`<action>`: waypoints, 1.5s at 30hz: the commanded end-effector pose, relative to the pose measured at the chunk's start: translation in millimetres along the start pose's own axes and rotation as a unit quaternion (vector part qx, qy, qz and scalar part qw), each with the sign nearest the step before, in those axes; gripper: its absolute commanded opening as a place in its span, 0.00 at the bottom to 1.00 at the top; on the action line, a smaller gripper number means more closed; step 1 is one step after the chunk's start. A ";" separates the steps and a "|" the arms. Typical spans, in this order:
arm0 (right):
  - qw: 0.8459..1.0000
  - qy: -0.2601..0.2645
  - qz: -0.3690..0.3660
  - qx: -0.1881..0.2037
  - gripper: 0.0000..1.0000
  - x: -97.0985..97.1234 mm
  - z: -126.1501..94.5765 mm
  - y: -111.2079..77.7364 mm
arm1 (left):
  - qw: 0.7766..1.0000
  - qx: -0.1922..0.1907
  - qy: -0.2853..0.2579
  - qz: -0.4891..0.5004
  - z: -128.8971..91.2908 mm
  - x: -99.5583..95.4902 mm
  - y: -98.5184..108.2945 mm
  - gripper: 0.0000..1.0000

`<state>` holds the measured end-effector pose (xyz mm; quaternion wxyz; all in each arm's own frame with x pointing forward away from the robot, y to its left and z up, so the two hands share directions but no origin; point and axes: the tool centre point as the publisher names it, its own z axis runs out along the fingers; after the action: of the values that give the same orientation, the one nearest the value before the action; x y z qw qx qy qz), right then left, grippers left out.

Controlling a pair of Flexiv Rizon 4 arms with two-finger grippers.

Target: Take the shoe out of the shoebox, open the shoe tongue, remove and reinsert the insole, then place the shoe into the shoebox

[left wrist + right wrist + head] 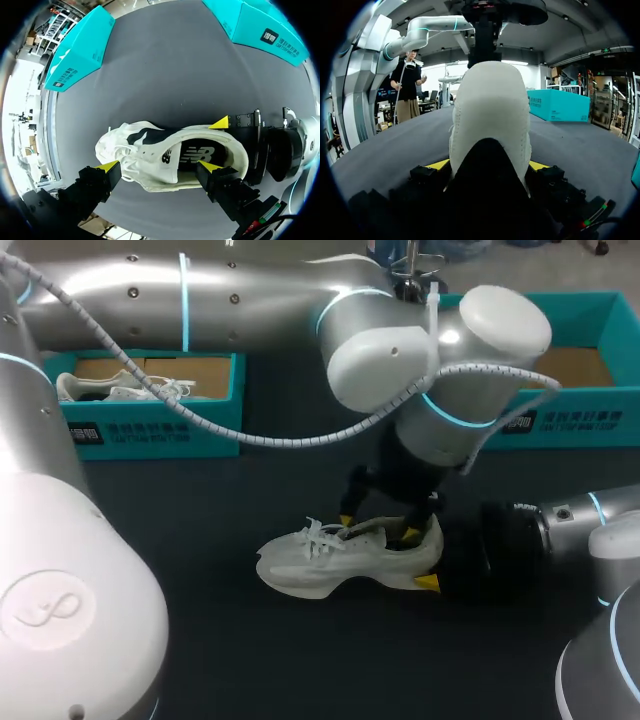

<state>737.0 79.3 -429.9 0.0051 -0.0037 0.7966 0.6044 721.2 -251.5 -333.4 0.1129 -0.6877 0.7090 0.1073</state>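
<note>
The shoe (320, 558) is lying toe toward my left; the right end effector (489, 165) is clamping its heel, the left end effector (158, 167) is hovering spread-fingered directly above its opening

The shoe (345, 558) stood in the middle of the table (260, 660), toe to the left and heel to the right. The right gripper (489, 165), coming in from the right, pinched the heel between its fingers, while the left gripper (378, 528) hung just above the shoe with its fingers spread along it. Behind, the left shoebox (150, 405) held a second shoe (110, 388), and the right shoebox (590, 390) stood at the back right.
</note>
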 end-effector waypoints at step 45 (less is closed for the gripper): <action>1.000 0.000 0.000 0.001 0.00 -0.2 2.7 -1.1 | 0.996 -0.050 -0.068 -0.023 26.5 -25.8 13.0 0.77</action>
<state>737.0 79.3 -429.9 0.0052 -0.0037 0.7967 0.6044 708.8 -212.8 -349.2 0.1241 -0.7006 0.6787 0.1821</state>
